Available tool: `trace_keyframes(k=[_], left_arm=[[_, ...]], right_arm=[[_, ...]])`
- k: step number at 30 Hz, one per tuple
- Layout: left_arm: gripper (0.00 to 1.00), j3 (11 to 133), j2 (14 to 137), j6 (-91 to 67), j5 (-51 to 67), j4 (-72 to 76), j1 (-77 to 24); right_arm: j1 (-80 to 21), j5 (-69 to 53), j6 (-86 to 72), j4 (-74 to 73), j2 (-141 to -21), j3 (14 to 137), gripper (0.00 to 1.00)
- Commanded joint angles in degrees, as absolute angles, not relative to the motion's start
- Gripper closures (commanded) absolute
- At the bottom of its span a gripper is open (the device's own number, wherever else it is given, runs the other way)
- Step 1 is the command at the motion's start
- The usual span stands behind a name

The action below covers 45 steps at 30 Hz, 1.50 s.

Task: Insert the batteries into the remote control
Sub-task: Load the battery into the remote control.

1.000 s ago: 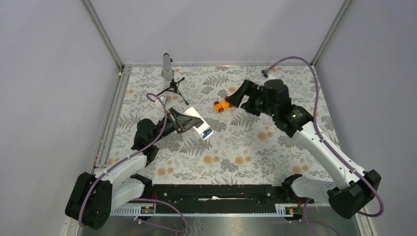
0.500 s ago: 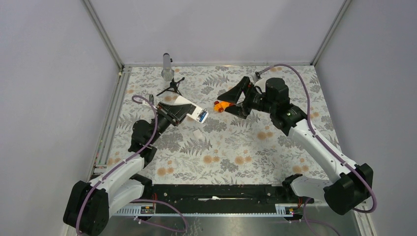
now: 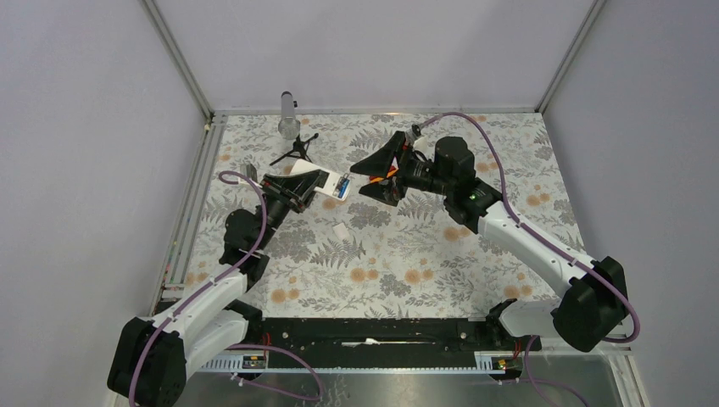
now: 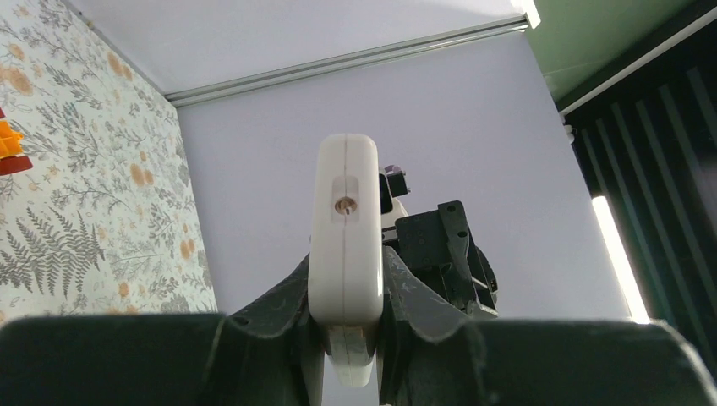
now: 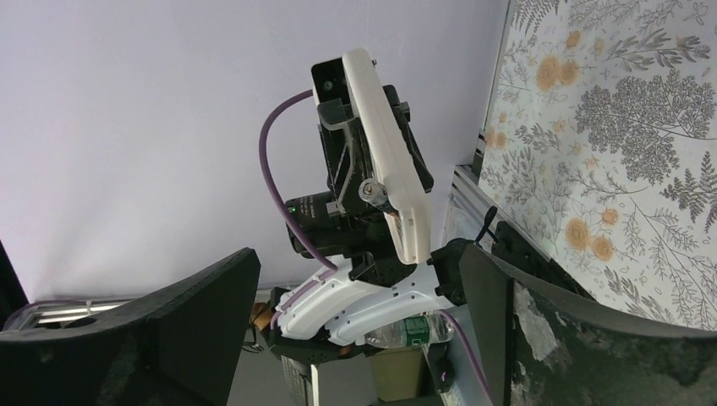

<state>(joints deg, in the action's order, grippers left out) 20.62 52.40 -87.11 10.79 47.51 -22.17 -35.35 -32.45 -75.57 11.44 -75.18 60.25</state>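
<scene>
arms: white links, black joints | cables: purple | pincers: apparently black

This is a robotics lab test cell rather than a lived-in room. The worktop is boxed in by plain pale-grey panels set in aluminium frame posts. Two white-and-black robot arms, the left arm and the right arm, are mounted along a black rail at its near edge, trailing purple cables. A fern-and-flower printed cover lies over the worktop, with a small black tripod on it. Beyond the panels, the left wrist view shows a dark slatted wall and a strip light.
</scene>
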Motion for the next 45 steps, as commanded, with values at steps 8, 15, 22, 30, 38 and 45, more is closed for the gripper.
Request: trace_keyframes(k=[8, 15, 22, 30, 38, 45], left_arm=[[1.0, 22.21, 50.36, -90.63, 8.43, 53.1, -22.59], [1.0, 22.0, 50.45, -90.53, 8.87, 53.47, -22.76], [1.0, 21.9, 50.79, -90.83, 8.63, 54.35, -23.2], [1.0, 21.89, 51.9, -91.74, 8.58, 56.3, -23.54], [1.0, 21.88, 51.72, -91.59, 8.34, 56.25, -23.73], [1.0, 21.72, 51.47, -91.42, 8.26, 56.07, -23.73]], right_arm=[[-35.57, -31.16, -79.52, 14.91, -77.7, 63.07, 0.09], [-36.33, -33.05, -80.17, 18.14, -81.83, 66.08, 0.19], [-36.46, -33.54, -81.29, 17.34, -83.08, 65.92, 0.3], [-37.19, -34.26, -79.15, 15.25, -83.42, 65.54, 0.35], [-37.64, -33.68, -78.28, 14.53, -82.9, 64.31, 0.36], [-38.05, -32.46, -76.49, 12.93, -82.47, 64.34, 0.3]])
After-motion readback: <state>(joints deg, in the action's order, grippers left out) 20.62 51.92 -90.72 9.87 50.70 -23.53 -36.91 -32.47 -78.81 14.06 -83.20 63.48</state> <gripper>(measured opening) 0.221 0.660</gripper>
